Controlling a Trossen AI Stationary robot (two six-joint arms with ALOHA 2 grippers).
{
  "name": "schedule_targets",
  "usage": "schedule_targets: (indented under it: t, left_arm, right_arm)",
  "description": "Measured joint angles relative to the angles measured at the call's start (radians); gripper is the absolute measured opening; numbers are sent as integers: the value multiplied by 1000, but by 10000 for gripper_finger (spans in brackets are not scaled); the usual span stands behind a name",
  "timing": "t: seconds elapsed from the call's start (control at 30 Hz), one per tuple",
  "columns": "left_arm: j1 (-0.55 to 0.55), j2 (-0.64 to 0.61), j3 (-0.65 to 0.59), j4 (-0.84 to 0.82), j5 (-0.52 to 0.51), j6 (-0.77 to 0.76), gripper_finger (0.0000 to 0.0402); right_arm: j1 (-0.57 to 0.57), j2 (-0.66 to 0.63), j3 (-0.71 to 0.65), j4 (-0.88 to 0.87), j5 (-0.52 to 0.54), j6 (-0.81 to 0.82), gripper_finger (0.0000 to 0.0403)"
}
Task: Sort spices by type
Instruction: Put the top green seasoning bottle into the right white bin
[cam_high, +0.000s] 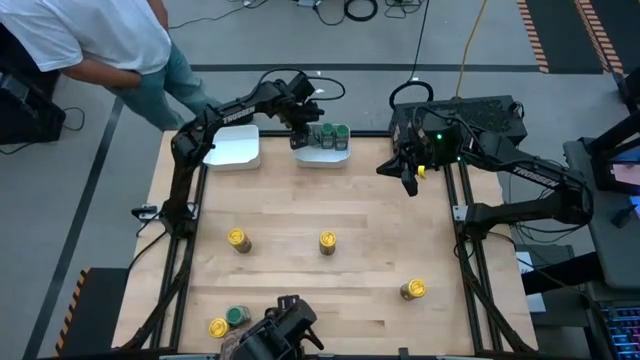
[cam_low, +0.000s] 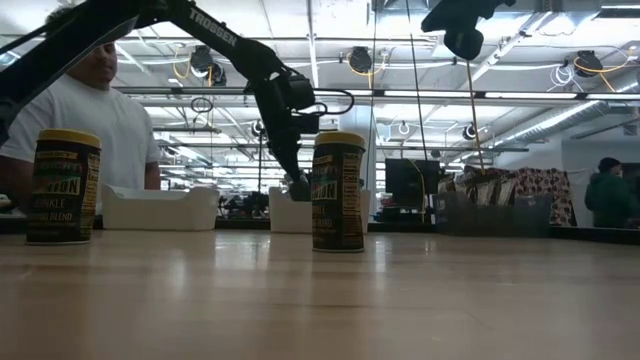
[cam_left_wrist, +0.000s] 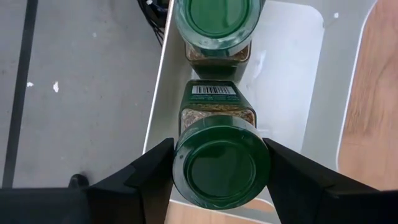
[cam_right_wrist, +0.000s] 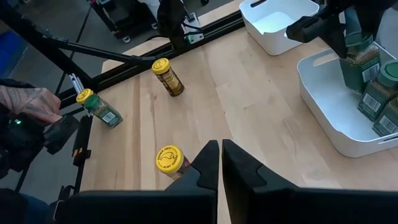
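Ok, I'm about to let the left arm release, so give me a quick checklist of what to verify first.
1. Left claw around green-lid jar: ok.
2. Jar over the white tray, not the bare table: ok.
3. Jar bottom resting on tray floor: cannot tell.
4. Neighbouring green-lid jar apart from the held one: ok.
5. Right claw shut, away from the tray: ok.
6. Person clear of the left arm: not ok, standing close.

The left arm reaches across to the far edge of the table, its wrist bent down, and the left gripper (cam_high: 303, 135) points downward with its two fingers (cam_left_wrist: 144, 174) around a green-lid jar. The right arm hangs raised at the far right side, its right gripper (cam_right_wrist: 220, 163) closed, fingers pressed together
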Motion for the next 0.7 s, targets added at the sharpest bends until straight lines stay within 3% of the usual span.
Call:
schedule_targets:
  t: [0.23, 0.7]
  left_arm:
    - [0, 0, 0, 3, -13, 1, 252]
    - [0, 0, 0, -12, -22, 1, 256]
  right_arm:
    - [0, 0, 0, 0, 0, 0, 0]
    - [0, 0, 0, -1, 0, 0, 0]
